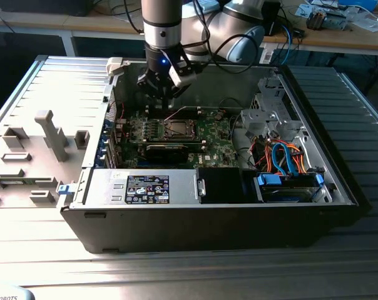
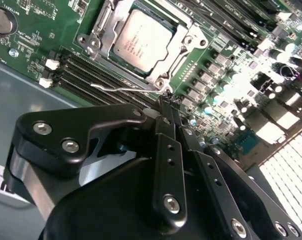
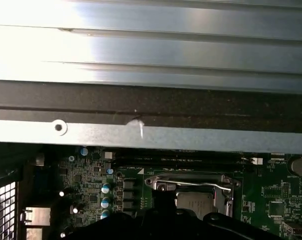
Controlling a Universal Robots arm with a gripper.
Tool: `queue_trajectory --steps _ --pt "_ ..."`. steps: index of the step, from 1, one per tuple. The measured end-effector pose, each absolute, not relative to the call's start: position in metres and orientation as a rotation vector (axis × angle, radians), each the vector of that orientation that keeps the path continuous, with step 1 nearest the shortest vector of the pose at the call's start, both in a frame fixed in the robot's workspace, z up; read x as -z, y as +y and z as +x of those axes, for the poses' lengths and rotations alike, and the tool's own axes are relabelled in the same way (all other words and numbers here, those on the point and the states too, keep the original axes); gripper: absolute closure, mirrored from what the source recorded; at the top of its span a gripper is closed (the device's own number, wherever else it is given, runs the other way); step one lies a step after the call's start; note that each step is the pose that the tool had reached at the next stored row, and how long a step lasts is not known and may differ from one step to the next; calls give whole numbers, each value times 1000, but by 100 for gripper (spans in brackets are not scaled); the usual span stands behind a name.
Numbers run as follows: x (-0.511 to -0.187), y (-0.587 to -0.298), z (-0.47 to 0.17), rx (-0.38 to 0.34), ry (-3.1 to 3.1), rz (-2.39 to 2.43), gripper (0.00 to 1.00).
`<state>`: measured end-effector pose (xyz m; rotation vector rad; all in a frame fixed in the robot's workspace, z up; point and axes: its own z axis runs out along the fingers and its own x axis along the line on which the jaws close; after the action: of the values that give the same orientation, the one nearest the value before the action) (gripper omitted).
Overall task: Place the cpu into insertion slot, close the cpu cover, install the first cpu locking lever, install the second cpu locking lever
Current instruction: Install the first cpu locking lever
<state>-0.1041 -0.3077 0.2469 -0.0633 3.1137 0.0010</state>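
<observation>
- Exterior view: the black claw (image 1: 161, 94) hangs inside the open computer case (image 1: 208, 219), above the green motherboard (image 1: 214, 134) and toward the case's far wall. The insertion slot (image 1: 176, 129) sits just below it, framed in silver metal.
- Second wrist view: the cpu (image 2: 143, 41), a flat square chip with a brushed silver-grey face, lies flat in the slot. The cpu cover (image 2: 183, 45), a thin metal frame, surrounds it. A thin wire locking lever (image 2: 126, 89) runs along one socket edge. The claw's fingers (image 2: 167, 165) are pressed together, holding nothing.
- First wrist view: the cover's glossy rim (image 3: 191, 181) and chip face (image 3: 193, 202) lie beneath the case's grey wall (image 3: 151, 65).
</observation>
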Motion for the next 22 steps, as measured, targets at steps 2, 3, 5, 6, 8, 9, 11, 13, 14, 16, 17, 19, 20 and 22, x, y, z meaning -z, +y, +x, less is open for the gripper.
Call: queue_trajectory --steps 2,3,5,6,8,9,11,13,14,16,17,19,20,22 --pt "-245 -308 -103 -1 3114 -63 89" --pt "-245 -308 -102 -1 3114 -63 89" --pt "-242 -308 -98 -1 3114 -63 89" --pt "-241 -308 -96 -1 3114 -63 89" --pt "-239 -307 -94 -1 3114 -63 89" --pt "-237 -307 -92 -1 3114 -63 89" --pt "-233 -307 -89 -1 3114 -63 89" --pt "-231 -307 -87 -1 3114 -63 89" --pt "-229 -307 -86 -1 3114 -63 89" --pt "-228 -307 -84 -1 3114 -64 89" --pt "-226 -307 -82 -1 3114 -63 89" --pt "-224 -307 -80 -1 3114 -63 89" --pt "-223 -307 -79 -1 3114 -63 89" --pt "-221 -307 -77 -1 3115 -63 89"
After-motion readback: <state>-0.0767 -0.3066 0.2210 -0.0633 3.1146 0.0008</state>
